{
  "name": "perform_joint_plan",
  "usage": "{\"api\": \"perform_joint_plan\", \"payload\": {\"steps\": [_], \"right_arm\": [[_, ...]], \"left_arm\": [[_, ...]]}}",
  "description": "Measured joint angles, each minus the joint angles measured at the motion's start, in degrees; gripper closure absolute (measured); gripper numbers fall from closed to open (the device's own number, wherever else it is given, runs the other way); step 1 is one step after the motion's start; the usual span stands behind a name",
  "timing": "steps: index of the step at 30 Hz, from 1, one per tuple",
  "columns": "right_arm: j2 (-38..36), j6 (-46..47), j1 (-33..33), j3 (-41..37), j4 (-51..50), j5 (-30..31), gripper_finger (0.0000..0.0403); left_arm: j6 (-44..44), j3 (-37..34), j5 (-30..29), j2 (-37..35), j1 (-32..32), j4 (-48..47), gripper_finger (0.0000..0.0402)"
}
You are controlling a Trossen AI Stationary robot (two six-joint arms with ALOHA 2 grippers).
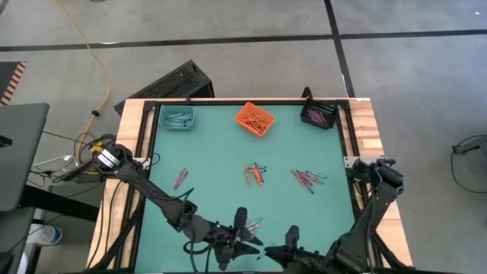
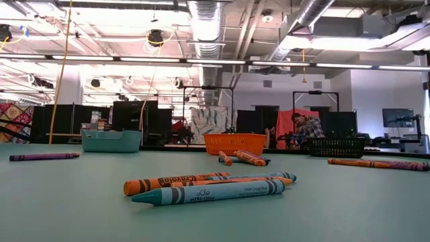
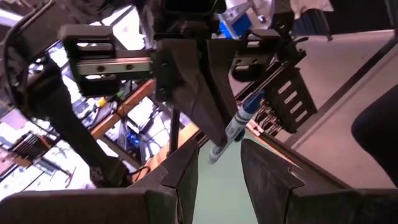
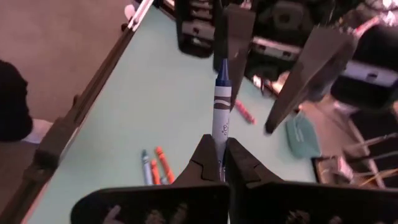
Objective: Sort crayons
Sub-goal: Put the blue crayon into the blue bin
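Observation:
My right gripper (image 4: 221, 163) is shut on a blue crayon (image 4: 221, 102) above the near part of the green table (image 1: 213, 152). The crayon's tip points to one side of my left gripper (image 3: 221, 165), which stands open just beyond it; I see no touch. In the high view, my left gripper (image 1: 245, 232) and my right gripper (image 1: 288, 237) face each other near the table's near edge. Loose crayons lie in groups: by the left gripper (image 1: 253, 223), mid-table (image 1: 255, 173), to the right (image 1: 307, 180) and to the left (image 1: 180, 177). My right gripper pinches the blue crayon around its body between its two fingers. The crayon lies slantwise across the fingertips, its pointed tip (image 4: 222, 65) sticking out to one side. It is lifted clear of the table.
Three bins stand along the far edge: teal (image 1: 176, 118), orange (image 1: 254, 119) and black (image 1: 319, 116), each with crayons inside. The low view shows several crayons (image 2: 208, 188) lying close in front. A person (image 2: 309, 128) sits in the room beyond the table.

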Motion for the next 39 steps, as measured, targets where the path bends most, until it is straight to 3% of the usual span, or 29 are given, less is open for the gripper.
{"api": "perform_joint_plan", "payload": {"steps": [10, 21, 34, 39], "right_arm": [[0.0, -11.9, -1.9, 0.0, 9.0, -0.1, 0.0403], [-0.1, -11.9, -2.3, 0.0, 9.8, -0.2, 0.0403], [-0.1, -12.6, -3.6, 0.0, 11.2, -2.1, 0.0403], [-0.1, -12.7, -3.7, 0.0, 11.2, -2.1, 0.0403]], "left_arm": [[0.9, 0.0, 3.8, 0.0, -0.4, 1.7, 0.0290], [5.8, 0.0, 5.5, 0.0, -2.5, 6.3, 0.0290], [4.7, 0.0, 5.4, 0.0, -1.4, 5.8, 0.0290], [5.0, 0.0, 4.9, 0.0, -1.6, 5.3, 0.0311]]}}
